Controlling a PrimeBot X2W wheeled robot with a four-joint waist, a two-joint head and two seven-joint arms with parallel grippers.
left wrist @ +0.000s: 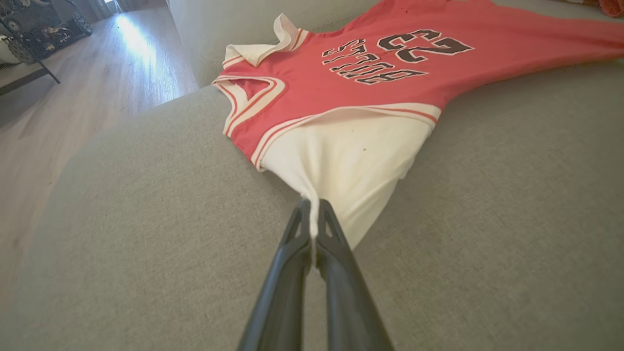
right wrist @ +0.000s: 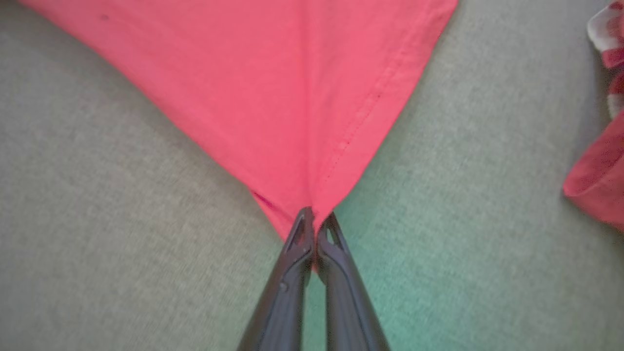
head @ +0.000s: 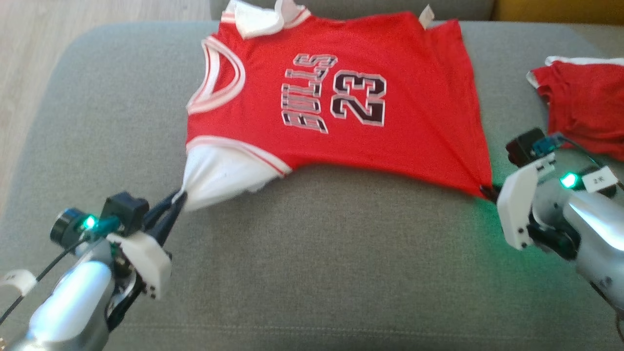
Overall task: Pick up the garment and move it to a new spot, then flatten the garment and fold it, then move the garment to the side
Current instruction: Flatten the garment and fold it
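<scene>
Garment [head: 341, 97], a red jersey, lies spread over the far half of the grey cushion [head: 317, 273], collar toward the left edge. Left gripper [head: 178, 200] is clenched on the white sleeve [head: 224, 170]. Right gripper [head: 487, 190] is clenched on the red hem corner, fabric drawn taut. Second red garment [head: 585, 107] lies at the right edge, apart.
</scene>
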